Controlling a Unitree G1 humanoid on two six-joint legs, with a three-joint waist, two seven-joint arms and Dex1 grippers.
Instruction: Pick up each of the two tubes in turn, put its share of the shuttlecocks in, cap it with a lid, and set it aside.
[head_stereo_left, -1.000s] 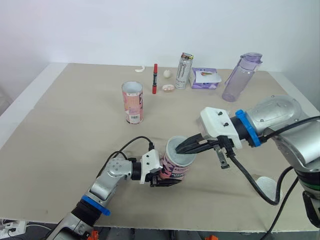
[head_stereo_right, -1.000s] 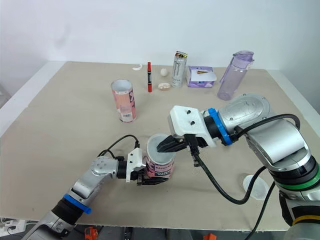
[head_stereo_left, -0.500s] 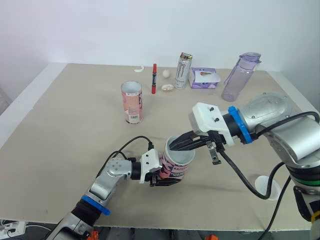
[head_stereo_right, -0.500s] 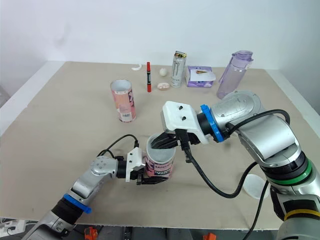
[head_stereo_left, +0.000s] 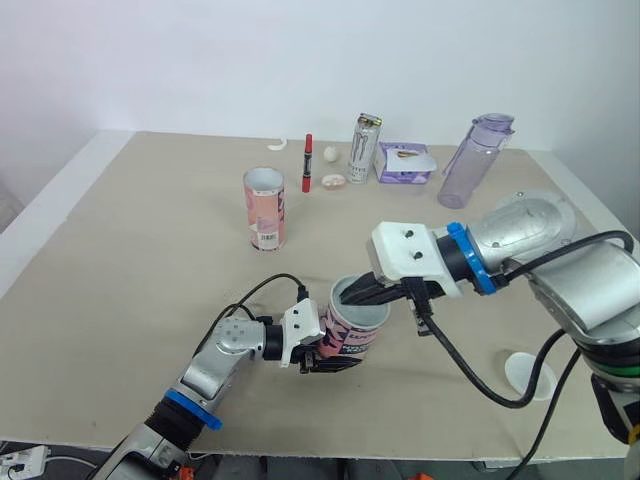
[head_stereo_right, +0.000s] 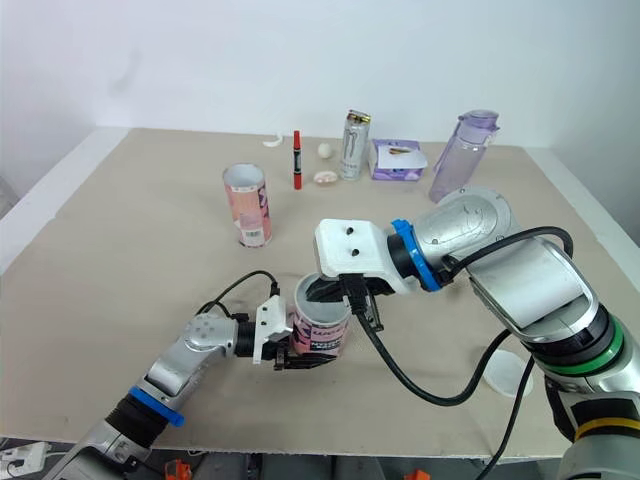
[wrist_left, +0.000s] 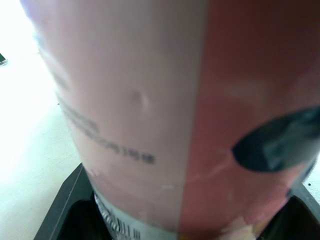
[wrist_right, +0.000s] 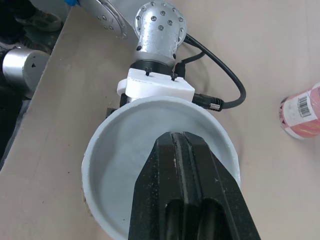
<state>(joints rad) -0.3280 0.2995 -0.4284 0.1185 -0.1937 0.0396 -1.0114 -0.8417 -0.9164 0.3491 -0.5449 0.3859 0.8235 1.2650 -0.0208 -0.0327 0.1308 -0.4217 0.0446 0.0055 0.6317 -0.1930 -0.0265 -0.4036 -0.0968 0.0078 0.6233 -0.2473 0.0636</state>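
A pink tube (head_stereo_left: 352, 328) stands near the table's front middle, its white mouth open upward. My left gripper (head_stereo_left: 322, 353) is shut on its lower wall; the left wrist view has the pink label (wrist_left: 150, 115) close up. My right gripper (head_stereo_left: 347, 298) reaches from the right, its fingers pressed together and dipped into the tube's mouth (wrist_right: 100, 150). Nothing shows between those fingers (wrist_right: 170, 165). The tube's inside is only partly hidden behind them. A second pink tube (head_stereo_left: 265, 208) stands upright and open further back on the left. A white lid (head_stereo_left: 527, 372) lies at the front right.
Along the far edge stand a red pen (head_stereo_left: 308, 160), a drink can (head_stereo_left: 365, 147), a purple box (head_stereo_left: 404, 163) and a purple bottle (head_stereo_left: 475, 159), with small white pieces (head_stereo_left: 333, 181) beside them. Cables hang from both wrists.
My right gripper has moved left and down, its fingers going further into the held tube's mouth. The left gripper and tube have stayed put.
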